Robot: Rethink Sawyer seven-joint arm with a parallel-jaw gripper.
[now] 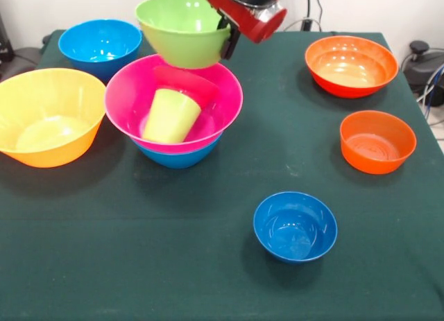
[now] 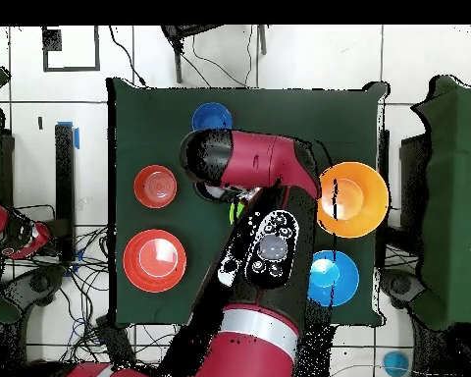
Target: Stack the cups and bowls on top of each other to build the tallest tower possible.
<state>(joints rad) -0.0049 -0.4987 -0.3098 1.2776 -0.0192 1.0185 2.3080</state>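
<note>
My gripper (image 1: 227,38) is shut on the right rim of a green bowl (image 1: 182,28), which hangs slightly tilted just above the back of the tower. The tower is a large pink bowl (image 1: 132,99) nested in a medium blue bowl (image 1: 179,157). A lime-green cup (image 1: 170,116) leans upside down inside the pink bowl, with a darker red patch behind it. In the overhead view the arm (image 2: 264,236) covers the tower; only a sliver of green (image 2: 237,209) shows.
A large yellow-orange bowl (image 1: 48,116) sits left of the tower and a blue bowl (image 1: 100,44) behind it. To the right are a large orange bowl (image 1: 350,64), a smaller orange bowl (image 1: 378,142) and a small blue bowl (image 1: 295,226).
</note>
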